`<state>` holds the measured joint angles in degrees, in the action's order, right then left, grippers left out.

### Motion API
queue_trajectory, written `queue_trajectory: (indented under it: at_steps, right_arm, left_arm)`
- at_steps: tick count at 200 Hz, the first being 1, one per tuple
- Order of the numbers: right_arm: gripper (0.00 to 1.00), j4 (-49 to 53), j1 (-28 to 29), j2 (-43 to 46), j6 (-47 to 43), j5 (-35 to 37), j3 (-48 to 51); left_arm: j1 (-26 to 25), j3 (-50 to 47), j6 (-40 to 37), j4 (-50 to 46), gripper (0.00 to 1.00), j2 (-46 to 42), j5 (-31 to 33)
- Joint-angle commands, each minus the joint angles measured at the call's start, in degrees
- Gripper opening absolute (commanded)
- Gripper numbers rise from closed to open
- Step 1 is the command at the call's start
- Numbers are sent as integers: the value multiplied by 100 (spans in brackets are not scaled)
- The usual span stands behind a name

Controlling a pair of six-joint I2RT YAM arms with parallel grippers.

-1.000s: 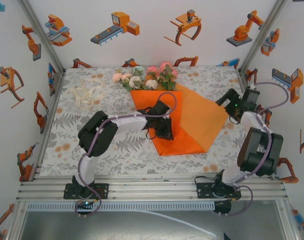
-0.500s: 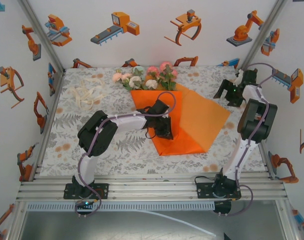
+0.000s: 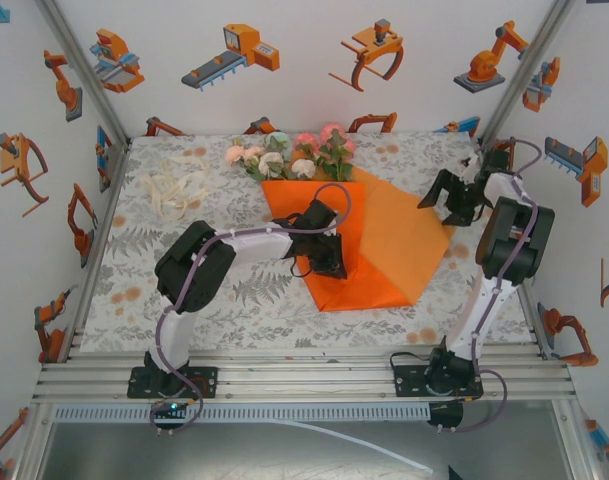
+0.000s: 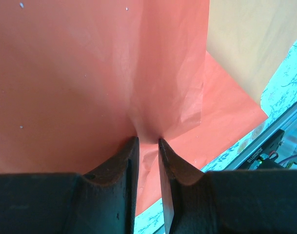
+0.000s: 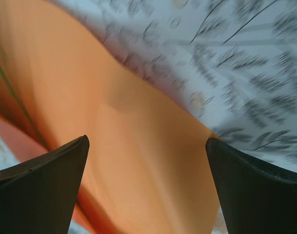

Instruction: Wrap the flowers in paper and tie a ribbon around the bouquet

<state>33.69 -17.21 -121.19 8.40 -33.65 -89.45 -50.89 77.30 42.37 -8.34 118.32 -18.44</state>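
Left tool (image 3: pixel 327 260) clenched on the folded paper (image 3: pixel 394 240) at mid-table; right tool (image 3: pixel 444 201) released beside the paper's right corner.

The left wrist view shows the left tool (image 4: pixel 147 140) pinching a puckered crease of the paper (image 4: pixel 80 73); whether stems lie inside that pinch I cannot tell. The flowers (image 3: pixel 289 155) sit at the far edge's middle, their heads past the paper's far edge, and the ribbon (image 3: pixel 174 190) lies heaped towards the far-left corner. Open table (image 3: pixel 234 295) runs along the near edge and the left side. The right tool (image 5: pixel 147 141), jaws wide, hangs over the paper's (image 5: pixel 128 146) right edge, with little room to the table's right edge. Since a second ago the right arm has swung farther back and then in towards the paper; the left arm has stayed put.
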Motion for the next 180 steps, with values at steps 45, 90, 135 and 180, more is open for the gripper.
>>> queue_trajectory:
  at_steps: [45, 90, 135, 180]
  right_arm:
    - [92, -1157, 280, 1405, 886, -1546, 2102]
    - [92, -3470, 429, 2834, 2656, -1861, 4202]
    - [93, -3571, 551, 4145, 2525, -996, 5544]
    - [95, -3912, 949, 4405, 2577, -1507, 6318]
  left_arm:
    - [97, -58, 17, 113, 28, -181, -88]
    - [100, -27, 68, 148, 28, -166, -45]
    - [95, 12, 114, 152, 28, -99, -63]
    - [93, 20, 95, 119, 28, -72, -48]
